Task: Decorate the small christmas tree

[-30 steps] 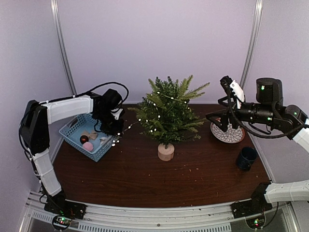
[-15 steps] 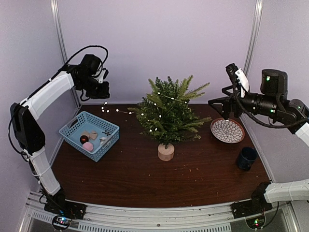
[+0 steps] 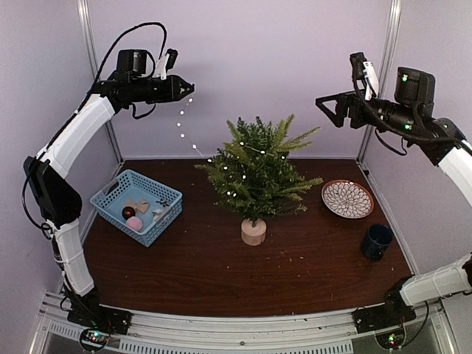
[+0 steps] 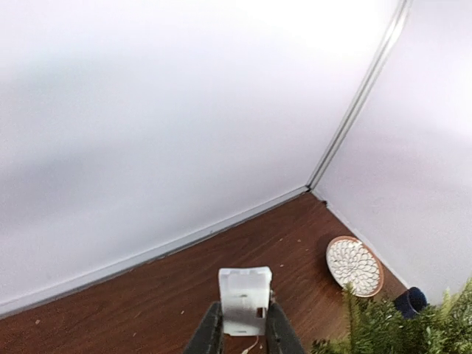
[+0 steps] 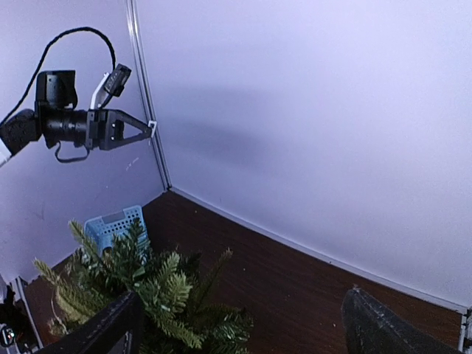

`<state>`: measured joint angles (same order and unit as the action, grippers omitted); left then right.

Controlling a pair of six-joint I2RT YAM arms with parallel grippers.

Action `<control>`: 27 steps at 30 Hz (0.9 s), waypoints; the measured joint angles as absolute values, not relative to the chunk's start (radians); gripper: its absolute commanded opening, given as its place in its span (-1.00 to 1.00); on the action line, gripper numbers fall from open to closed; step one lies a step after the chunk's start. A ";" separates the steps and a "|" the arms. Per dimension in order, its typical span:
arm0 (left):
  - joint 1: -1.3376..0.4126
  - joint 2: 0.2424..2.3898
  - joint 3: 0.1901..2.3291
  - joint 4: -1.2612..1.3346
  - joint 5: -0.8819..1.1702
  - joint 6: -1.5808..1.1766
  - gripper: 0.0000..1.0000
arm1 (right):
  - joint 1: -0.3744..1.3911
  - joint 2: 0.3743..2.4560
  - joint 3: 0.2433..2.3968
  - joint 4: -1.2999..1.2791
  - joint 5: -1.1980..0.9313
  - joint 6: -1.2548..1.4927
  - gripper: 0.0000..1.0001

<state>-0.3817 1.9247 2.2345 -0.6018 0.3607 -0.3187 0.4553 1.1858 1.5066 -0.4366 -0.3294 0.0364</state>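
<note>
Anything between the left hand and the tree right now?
Nothing visible. The left hand is high at the left, shut on a white box; open air lies between it and the small christmas tree. Only the light string runs down from it to the branches. The blue basket sits lower, off that line.

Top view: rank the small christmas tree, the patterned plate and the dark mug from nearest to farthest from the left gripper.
From the left gripper, high at back left, jaws shut on a white box:
1. small christmas tree, table centre.
2. patterned plate, back right.
3. dark mug, right side, nearer the front.
</note>
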 measured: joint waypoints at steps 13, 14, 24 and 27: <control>-0.500 2.034 2.359 -0.446 0.619 -0.252 -0.67 | 0.424 1.513 1.826 -0.286 -0.495 0.171 0.63; -0.511 2.034 2.367 -0.443 0.622 -0.234 -0.67 | 0.424 1.536 1.847 -0.276 -0.508 0.191 0.60; -0.570 2.035 2.379 -0.430 0.673 -0.128 -0.74 | 0.454 1.741 2.048 -0.209 -0.702 0.274 0.55; -0.570 2.035 2.379 -0.414 0.705 -0.129 -0.77 | 0.463 1.754 2.060 -0.198 -0.771 0.263 0.54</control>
